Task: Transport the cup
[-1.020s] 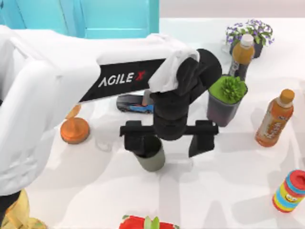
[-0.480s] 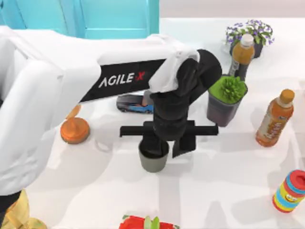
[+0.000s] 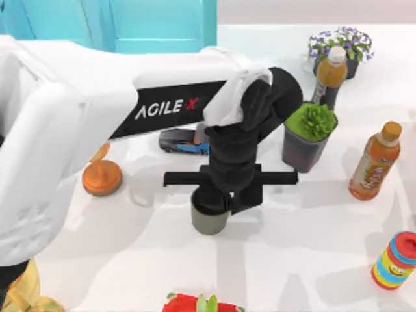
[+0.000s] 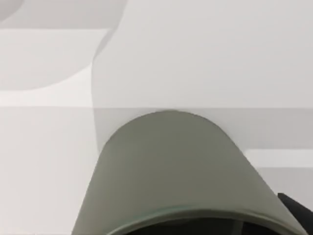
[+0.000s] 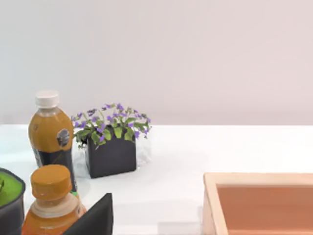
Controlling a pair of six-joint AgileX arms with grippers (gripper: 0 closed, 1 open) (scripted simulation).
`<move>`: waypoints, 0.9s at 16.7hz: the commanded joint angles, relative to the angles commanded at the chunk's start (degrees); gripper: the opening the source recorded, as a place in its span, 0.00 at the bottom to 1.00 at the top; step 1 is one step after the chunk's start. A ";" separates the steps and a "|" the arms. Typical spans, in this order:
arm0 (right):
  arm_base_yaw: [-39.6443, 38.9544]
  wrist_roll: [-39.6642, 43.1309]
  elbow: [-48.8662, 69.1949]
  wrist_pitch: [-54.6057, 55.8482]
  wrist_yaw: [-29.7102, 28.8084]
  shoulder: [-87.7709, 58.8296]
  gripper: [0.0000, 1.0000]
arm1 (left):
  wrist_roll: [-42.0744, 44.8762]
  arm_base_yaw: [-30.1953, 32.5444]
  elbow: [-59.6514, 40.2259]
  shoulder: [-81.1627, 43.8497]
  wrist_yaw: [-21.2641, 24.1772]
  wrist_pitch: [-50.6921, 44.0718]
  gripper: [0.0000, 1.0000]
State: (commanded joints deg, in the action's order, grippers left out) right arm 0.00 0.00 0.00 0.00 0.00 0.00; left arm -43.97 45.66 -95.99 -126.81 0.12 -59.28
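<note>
On the left of the bench (image 3: 312, 260), at about nine o'clock from the centre, an orange desk lamp stood apart from the work. The left arm reached across from the left, and its left claw (image 3: 224, 201) hung over the cup (image 3: 209, 218), which stood upright near the middle of the bench, a little toward six o'clock. A second earlier the fingers had been spread wide to either side of the cup; half a second earlier they had drawn in; now they sat tight at the rim, apparently one inside the mouth and one outside, so the claw was closed on the cup's wall. The cup had hardly shifted between the pictures and, judging by its place, still rested on the bench. In the left wrist view the cup (image 4: 171, 171) lay right under the camera, its grey-green side against the pale surface.

That pinch probably meant the grasp was just made and the lift came next.

Behind the claw, at twelve o'clock, lay a blue toy car (image 3: 185, 144). Toward two o'clock stood a plant pot (image 3: 307, 140), and at three o'clock an orange bottle (image 3: 374, 162). The right claw (image 5: 93, 218) showed as a dark finger in its wrist view, near a wooden tray (image 5: 259, 200); whether it was open could not be told.
</note>
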 joint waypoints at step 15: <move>0.00 0.00 0.00 0.00 0.00 0.00 1.00 | 23.52 -20.59 19.17 25.92 3.37 -6.28 0.00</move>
State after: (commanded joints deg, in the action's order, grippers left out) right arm 0.00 0.00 0.00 0.00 0.00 0.00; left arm -20.45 25.07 -76.83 -100.89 3.49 -65.56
